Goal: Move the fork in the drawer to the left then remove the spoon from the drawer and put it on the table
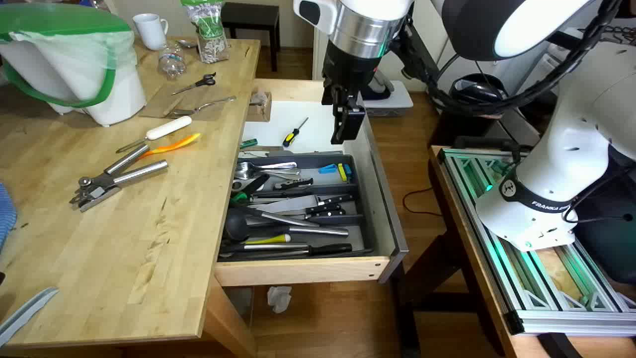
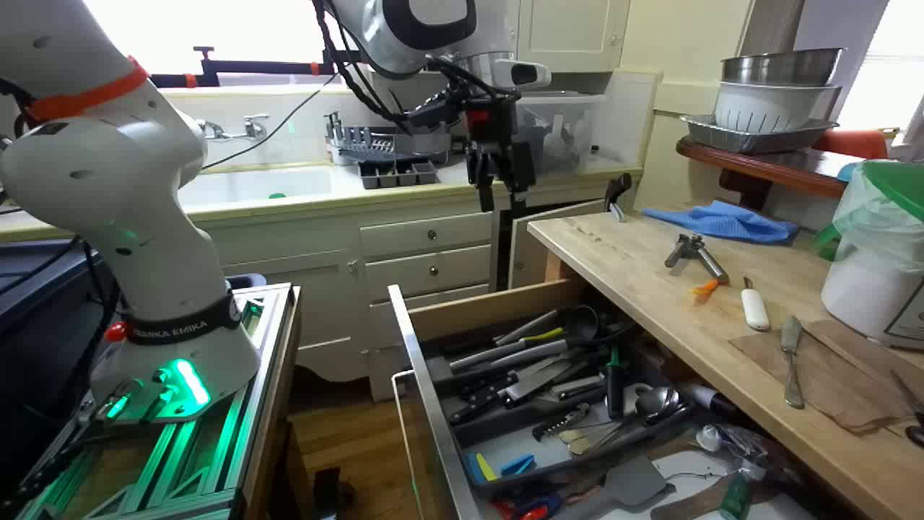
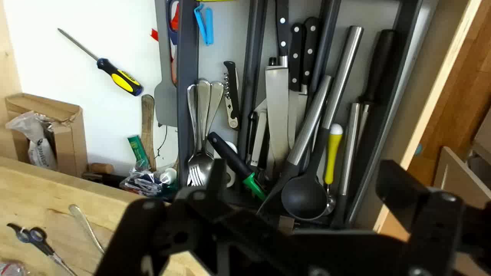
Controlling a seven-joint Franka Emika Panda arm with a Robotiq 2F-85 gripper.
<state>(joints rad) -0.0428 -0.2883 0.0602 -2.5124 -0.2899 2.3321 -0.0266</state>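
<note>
The drawer [image 1: 303, 271] is pulled out beside the pale-wood table [image 1: 124, 258]; both also show in the other views. In the wrist view, a fork [image 3: 195, 174] and a spoon [image 3: 203, 161] lie stacked in the tray's narrow compartment, tines over the spoon's bowl side, with several handles bunched together. Their spoon bowls [image 2: 655, 401] show in an exterior view; the fork is hard to pick out there. My gripper [image 1: 344, 124] is open and empty, well above the drawer. It also shows in an exterior view [image 2: 503, 202], and its fingers are wide apart in the wrist view [image 3: 307, 178].
A black-green handled tool [image 3: 230, 155] lies close beside the fork and spoon. A corkscrew [image 3: 231, 96], knives [image 3: 277, 107] and a ladle [image 3: 304, 197] lie in the tray. A screwdriver [image 3: 119, 78] lies in the white section. On the table are a silver-handled tool [image 1: 112, 179] and scissors [image 1: 196, 83].
</note>
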